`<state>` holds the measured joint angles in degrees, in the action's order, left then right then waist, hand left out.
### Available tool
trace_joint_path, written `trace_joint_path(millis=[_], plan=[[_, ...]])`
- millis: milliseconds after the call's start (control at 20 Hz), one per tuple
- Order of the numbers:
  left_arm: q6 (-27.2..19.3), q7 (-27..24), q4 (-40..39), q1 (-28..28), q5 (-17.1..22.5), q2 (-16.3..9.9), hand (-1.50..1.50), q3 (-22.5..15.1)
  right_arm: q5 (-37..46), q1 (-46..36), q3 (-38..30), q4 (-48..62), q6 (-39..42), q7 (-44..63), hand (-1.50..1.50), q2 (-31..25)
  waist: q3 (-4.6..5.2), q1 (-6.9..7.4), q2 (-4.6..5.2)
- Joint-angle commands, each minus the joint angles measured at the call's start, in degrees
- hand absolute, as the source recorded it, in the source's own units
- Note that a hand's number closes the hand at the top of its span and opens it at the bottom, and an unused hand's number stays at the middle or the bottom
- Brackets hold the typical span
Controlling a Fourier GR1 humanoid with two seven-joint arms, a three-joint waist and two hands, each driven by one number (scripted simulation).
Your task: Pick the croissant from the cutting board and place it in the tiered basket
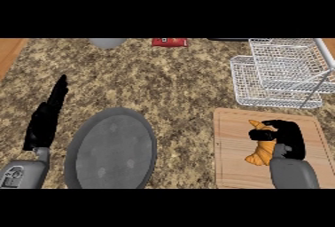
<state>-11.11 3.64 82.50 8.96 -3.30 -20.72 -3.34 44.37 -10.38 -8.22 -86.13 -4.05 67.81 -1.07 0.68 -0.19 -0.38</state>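
Where the speckled brown granite counter [170,80] meets its left edge, a strip of warm orange wood [9,51] shows beside the stone. Near that edge the black left hand [47,117] stands on its grey forearm [23,173], fingers straight and together, pointing up the counter and holding nothing. Just right of it lies a large round matte grey plate [111,150], smooth with a slightly raised rim, close to the counter's front edge and apart from the hand. Along the back edge sit a pale grey rounded object [108,42], only partly seen, and a small red packet [169,42], both cut off so their kind cannot be told. Further right, near the front right corner, rests a rectangular light wooden cutting board [229,150] with a shallow groove around its border. On the board's middle lies the golden, curved, flaky croissant [262,150], one tip towards the back, the other towards the front. The black right hand [288,137] curls round the croissant from its right side, fingers wrapped over its upper half, covering part of the pastry. Behind the board, at the back right corner, stands the white wire-mesh tiered basket [278,75], two square trays stepped one above the other on a slanted metal post, well apart from the croissant.
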Motion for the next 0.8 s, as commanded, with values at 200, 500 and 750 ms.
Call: trace_joint_path(millis=[200, 500, 750], plan=[[2.2, -1.7, -2.5, 2.0, 1.0, -0.6, 0.0, 2.9, 5.4, -1.9, 9.6, -10.7, -5.1, 11.4, 1.5, 1.0, -0.62, 0.02, 0.29], [2.5, 0.0, 0.2, 1.9, -0.9, 0.8, 0.0, -1.9, 3.7, -14.1, 32.4, -5.1, 6.2, -13.4, 1.5, 1.1, -0.56, 5.42, 0.44], [1.8, 1.2, -0.3, 2.6, -0.4, 0.5, 0.0, 0.5, 9.7, -21.9, 37.4, -10.9, -1.6, -8.8, 1.5, 1.1, -0.62, 1.15, 0.1]])
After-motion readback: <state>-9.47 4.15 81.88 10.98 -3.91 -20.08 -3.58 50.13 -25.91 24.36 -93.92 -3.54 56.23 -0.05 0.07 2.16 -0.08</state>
